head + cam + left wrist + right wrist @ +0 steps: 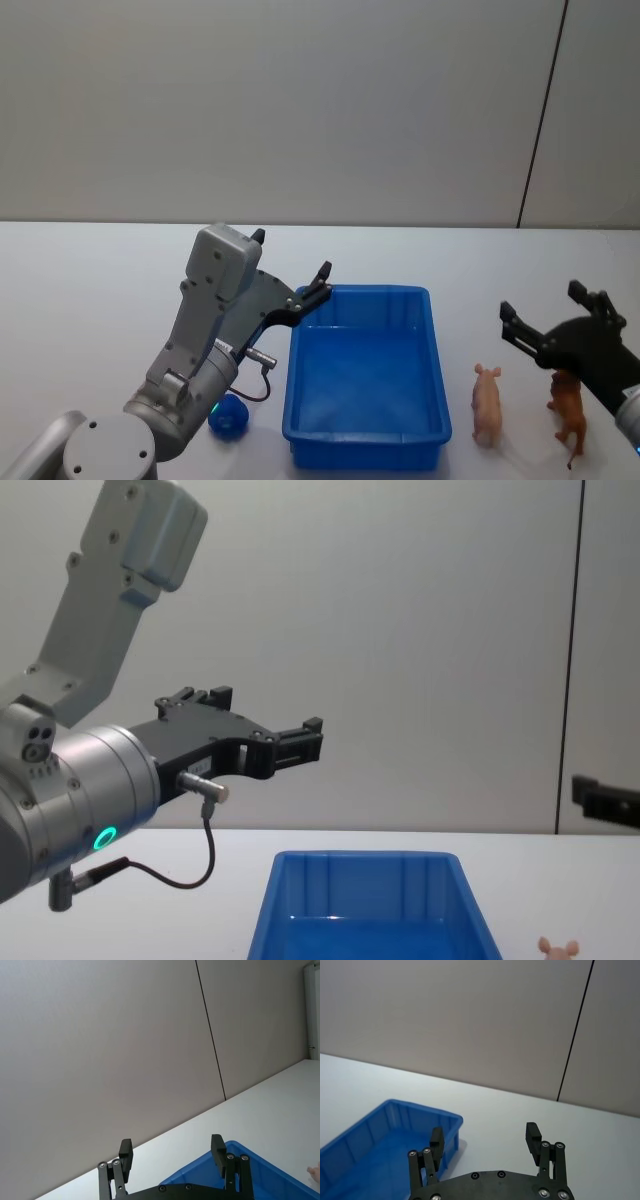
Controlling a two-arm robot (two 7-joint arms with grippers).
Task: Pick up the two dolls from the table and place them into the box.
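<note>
Both dolls on table [90,300], right of box [366,448]. Pink doll [487,405] just beside box's right wall, brown doll [568,408] further out right. Right gripper [543,302] hovering right of box by brown doll, fingers spread wide, nothing in them. Left gripper [171,1143] up above box's far-left corner, fingers wide too, nothing held.

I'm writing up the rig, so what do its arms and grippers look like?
The left arm is silver-grey with rounded joints, a green ring light and a thin black cable. The left gripper and right gripper are black, two-fingered, with silver screws.
</note>
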